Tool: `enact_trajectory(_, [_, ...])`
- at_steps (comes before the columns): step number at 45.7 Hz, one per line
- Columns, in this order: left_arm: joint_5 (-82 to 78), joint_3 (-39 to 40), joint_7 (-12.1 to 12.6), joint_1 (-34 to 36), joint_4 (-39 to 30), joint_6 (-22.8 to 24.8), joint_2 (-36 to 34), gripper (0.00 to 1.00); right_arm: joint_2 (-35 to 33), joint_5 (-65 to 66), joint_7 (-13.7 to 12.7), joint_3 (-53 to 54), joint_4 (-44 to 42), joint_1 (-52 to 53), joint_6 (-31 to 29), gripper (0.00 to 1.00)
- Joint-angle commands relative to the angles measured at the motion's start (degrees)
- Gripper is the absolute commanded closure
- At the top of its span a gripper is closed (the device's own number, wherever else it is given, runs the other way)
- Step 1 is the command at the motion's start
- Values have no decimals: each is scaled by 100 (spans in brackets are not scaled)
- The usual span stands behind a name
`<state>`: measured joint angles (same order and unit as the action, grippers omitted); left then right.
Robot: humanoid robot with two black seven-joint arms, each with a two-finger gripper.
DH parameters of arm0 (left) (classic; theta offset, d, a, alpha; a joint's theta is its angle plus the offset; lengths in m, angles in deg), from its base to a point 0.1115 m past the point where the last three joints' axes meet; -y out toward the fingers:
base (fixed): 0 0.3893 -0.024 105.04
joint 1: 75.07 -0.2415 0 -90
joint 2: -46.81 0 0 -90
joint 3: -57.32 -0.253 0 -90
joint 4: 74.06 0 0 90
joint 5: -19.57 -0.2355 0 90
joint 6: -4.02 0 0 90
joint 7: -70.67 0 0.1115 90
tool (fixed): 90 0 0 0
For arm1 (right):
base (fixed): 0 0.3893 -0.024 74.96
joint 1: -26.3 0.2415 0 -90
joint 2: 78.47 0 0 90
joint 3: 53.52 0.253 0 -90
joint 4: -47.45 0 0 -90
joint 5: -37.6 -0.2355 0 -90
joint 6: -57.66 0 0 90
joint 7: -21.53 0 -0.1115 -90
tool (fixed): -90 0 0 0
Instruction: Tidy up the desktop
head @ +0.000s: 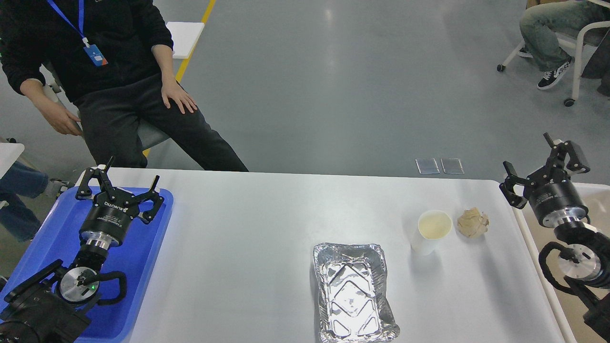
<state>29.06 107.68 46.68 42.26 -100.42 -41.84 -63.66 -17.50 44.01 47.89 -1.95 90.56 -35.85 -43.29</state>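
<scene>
Blue tray point(152, 247) at left edge, foil container point(353, 300) near front w/ white paper cup point(431, 231) & crumpled brown paper ball point(472, 222) just beside it at right, beige bin point(591, 195) far right, seated person point(119, 81) behind.

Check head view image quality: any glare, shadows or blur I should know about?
Head view: sharp overall, no motion blur. Strong specular glare inside the foil tray, washing out its floor. Soft sheen across the desktop and the grey floor. Paper cup casts a faint shadow toward the camera; crumpled paper ball is evenly lit. Left gripper and right gripper are dark but both read open.
</scene>
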Motion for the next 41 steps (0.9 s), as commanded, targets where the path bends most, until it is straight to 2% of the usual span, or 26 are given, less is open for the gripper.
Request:
enact_trajectory(1, [0,0,0,0,0,-2,0,1,-41,0,-8,-24,-22,-7,-3,0])
enact_trajectory(41, [0,0,0,0,0,-2,0,1,-164,-53,10,-24,109,55,58,0])
